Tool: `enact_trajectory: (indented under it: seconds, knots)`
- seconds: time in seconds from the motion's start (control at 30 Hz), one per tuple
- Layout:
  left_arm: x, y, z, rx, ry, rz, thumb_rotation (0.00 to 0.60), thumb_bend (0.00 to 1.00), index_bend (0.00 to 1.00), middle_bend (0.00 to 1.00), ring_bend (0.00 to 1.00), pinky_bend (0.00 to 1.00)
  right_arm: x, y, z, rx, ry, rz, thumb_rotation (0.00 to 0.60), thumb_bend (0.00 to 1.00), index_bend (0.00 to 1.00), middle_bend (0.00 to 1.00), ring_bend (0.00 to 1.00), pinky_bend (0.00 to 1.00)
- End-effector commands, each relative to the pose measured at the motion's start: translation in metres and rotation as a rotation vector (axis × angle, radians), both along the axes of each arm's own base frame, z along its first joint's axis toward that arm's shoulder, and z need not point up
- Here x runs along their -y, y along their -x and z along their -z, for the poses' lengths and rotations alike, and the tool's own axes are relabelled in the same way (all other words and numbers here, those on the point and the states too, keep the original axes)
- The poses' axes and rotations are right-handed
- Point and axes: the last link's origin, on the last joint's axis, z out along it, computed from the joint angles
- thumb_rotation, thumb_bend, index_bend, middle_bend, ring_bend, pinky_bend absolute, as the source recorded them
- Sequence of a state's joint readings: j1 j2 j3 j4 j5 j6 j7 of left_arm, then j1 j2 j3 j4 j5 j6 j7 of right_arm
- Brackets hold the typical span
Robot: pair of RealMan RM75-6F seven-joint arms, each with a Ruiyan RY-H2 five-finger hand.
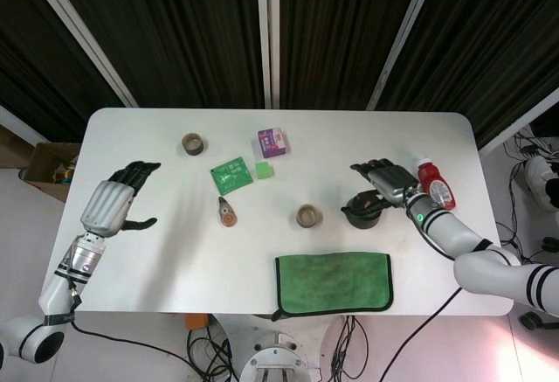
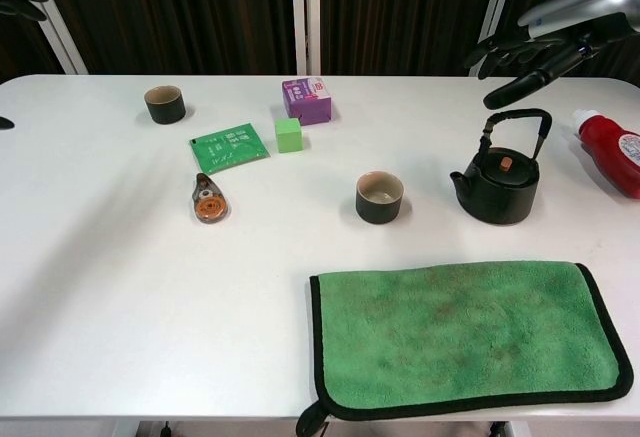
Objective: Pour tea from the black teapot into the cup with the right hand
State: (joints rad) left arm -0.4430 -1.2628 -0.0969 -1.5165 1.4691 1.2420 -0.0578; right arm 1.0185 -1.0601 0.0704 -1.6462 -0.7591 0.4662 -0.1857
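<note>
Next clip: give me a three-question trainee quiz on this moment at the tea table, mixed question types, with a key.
1. True or false: the right hand already grips the arched handle of the black cast-iron teapot.
2. Multiple choice: what lies nearest the table's front edge? A) the green microfibre cloth with black trim B) the purple box C) the red sauce bottle
3. Fill in: the teapot's spout points toward the dark cup with the pale inside, which stands ____ on the white table.

Key
1. False: the hand hovers above the handle, fingers spread, holding nothing.
2. A.
3. Upright.
</note>
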Motion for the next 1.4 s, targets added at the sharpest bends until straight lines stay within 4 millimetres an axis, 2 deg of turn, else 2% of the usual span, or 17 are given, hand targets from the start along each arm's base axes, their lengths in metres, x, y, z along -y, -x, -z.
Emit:
enact_trajectory:
  seconds: [0.03,0.2,0.4,0.7,0.9,1.0,1.4]
  knots:
    - [0.000,0.001,-0.001,0.000,-0.001,-0.002,0.600,0.00,0.12,0.14,0.11,0.27,0.004,0.002,0.007,0.000,-0.011,0.016,0.199,0.00,0.00,0.16,0.00,0.00]
    - [-0.001,0.001,-0.001,0.004,0.001,-0.001,0.600,0.00,0.12,0.14,0.11,0.27,0.006,0.003,0.012,-0.002,-0.035,0.034,0.199,0.00,0.02,0.20,0.02,0.00]
    - [-0.001,0.002,0.001,0.007,0.004,0.000,0.600,0.00,0.12,0.14,0.11,0.27,0.006,0.006,0.013,-0.023,-0.070,0.056,0.199,0.03,0.12,0.28,0.14,0.00]
    - [0.000,0.004,0.000,0.011,-0.004,-0.002,0.600,0.00,0.12,0.14,0.11,0.27,0.008,0.007,0.013,-0.020,-0.067,0.066,0.198,0.06,0.20,0.32,0.16,0.00]
    - [0.000,0.005,-0.001,0.012,-0.003,-0.004,0.600,0.00,0.12,0.14,0.11,0.27,0.010,0.009,0.016,-0.027,-0.060,0.059,0.198,0.08,0.34,0.43,0.27,0.00]
    - [0.000,0.006,-0.001,0.012,-0.003,-0.005,0.600,0.00,0.12,0.14,0.11,0.27,0.010,0.010,0.017,-0.027,-0.053,0.056,0.198,0.09,0.39,0.45,0.29,0.00]
    - [0.000,0.006,-0.001,0.017,-0.005,-0.005,0.600,0.00,0.12,0.14,0.11,0.27,0.009,0.012,0.022,-0.040,-0.068,0.062,0.197,0.13,0.39,0.46,0.30,0.00]
